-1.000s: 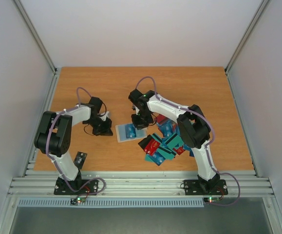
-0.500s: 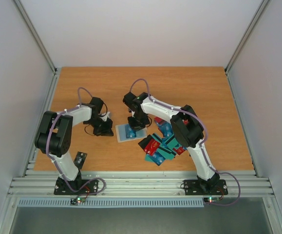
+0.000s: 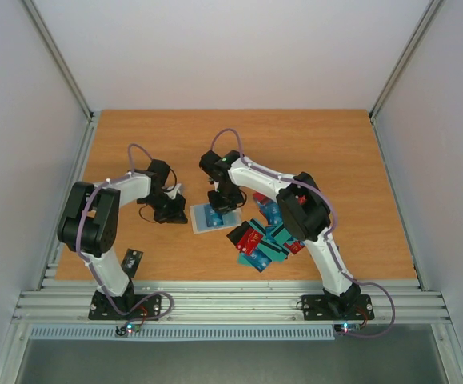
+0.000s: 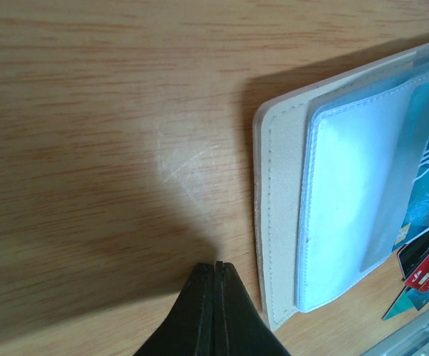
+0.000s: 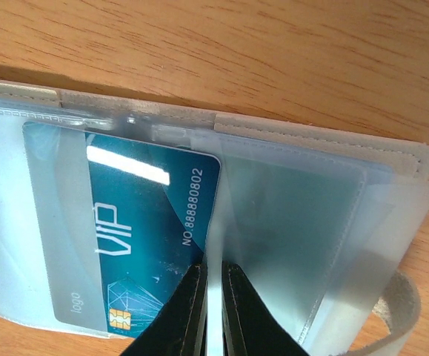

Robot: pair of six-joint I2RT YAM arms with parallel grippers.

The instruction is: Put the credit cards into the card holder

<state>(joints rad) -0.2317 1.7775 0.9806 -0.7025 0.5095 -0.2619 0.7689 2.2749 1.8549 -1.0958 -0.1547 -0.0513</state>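
The desk (image 3: 319,152) carries everything, and I place the rest by the card holder (image 3: 212,218). It lies open and flat near the desk's middle, sleeves up, with both arms bent in over it from either side.

The heap of loose credit cards (image 3: 267,236) sits just beside the holder on the side of the right arm's base. It is mostly teal and blue with some red, so most of the job is not yet done.

In the right wrist view, one teal card (image 5: 140,222) printed "VIP" sits under a clear sleeve of the holder (image 5: 392,144). The step in hand looks like seating this card.

The right pincer (image 5: 214,268) stands over the card's trailing edge, its jaws almost together with only a slit between them. I cannot tell whether they nip the card's edge, nip the sleeve's lip or merely press there, because the clear plastic blurs that spot.

The left pincer (image 4: 215,265) is fully closed on nothing. Its tip is down by the desk just beside the holder's cream border (image 4: 281,222), on the side away from the heap, probably to brace it.

Next, I judge the card needs a short push further under the sleeve while the left tip stops the holder sliding. Then the right pincer must lift off cleanly without dragging the sleeve and go to the heap for another card.
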